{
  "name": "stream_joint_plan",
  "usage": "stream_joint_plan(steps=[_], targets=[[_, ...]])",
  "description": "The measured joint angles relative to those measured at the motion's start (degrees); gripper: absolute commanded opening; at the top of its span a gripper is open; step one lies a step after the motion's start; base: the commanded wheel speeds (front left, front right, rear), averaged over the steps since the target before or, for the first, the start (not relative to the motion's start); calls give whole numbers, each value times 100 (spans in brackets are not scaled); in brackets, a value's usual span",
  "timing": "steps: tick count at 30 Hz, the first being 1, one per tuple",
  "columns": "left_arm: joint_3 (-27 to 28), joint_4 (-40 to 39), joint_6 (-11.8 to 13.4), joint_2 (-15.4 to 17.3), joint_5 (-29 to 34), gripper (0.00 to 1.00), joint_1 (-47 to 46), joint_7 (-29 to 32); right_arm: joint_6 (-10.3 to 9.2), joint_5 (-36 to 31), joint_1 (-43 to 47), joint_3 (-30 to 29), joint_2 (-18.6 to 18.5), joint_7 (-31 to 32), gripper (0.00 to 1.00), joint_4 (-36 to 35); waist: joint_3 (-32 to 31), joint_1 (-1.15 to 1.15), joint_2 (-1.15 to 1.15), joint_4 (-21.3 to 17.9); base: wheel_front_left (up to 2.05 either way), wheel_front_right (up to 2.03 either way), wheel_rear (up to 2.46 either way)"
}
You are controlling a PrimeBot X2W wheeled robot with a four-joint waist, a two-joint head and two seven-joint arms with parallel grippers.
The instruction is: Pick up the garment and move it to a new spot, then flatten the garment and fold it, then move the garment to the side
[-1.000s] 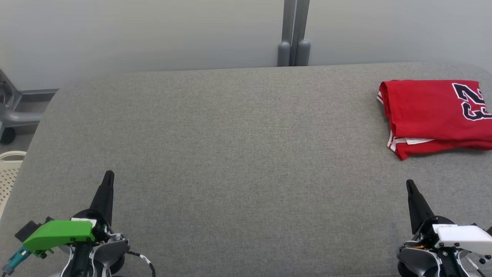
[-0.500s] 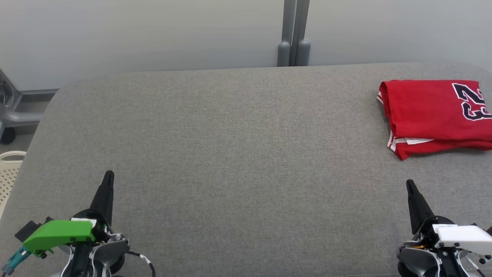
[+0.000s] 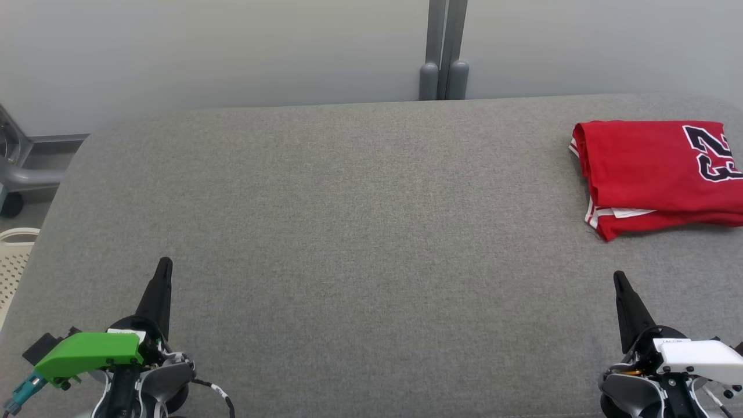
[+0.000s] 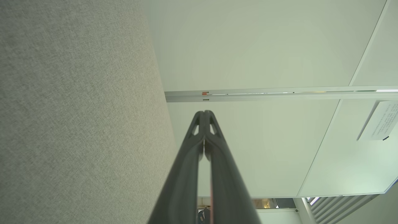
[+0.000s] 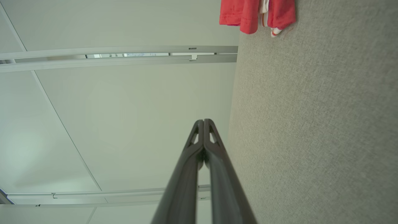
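Garment [image 3: 656,174], red and folded, is lying at two o'clock on the tabletop [image 3: 348,232], seemingly parked aside as finished, while left tool [image 3: 165,262] and right tool [image 3: 619,276] are idling fully closed, empty, at seven and five o'clock.

Garment [image 3: 656,174] cut by right edge (number [image 3: 715,154] perhaps 23).

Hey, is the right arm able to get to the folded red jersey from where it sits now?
Probably yes: the right end effector, shut, sits near the red jersey, only bare grey surface between them.
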Motion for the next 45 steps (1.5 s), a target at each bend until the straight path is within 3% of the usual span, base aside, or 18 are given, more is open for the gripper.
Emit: stream_joint_plan(steps=[45], targets=[[0, -1, 0, 0, 0, 0, -1, 0, 0, 0, -1, 0, 0, 0, 0, 0, 0, 0, 0, 0, 0, 0, 0]])
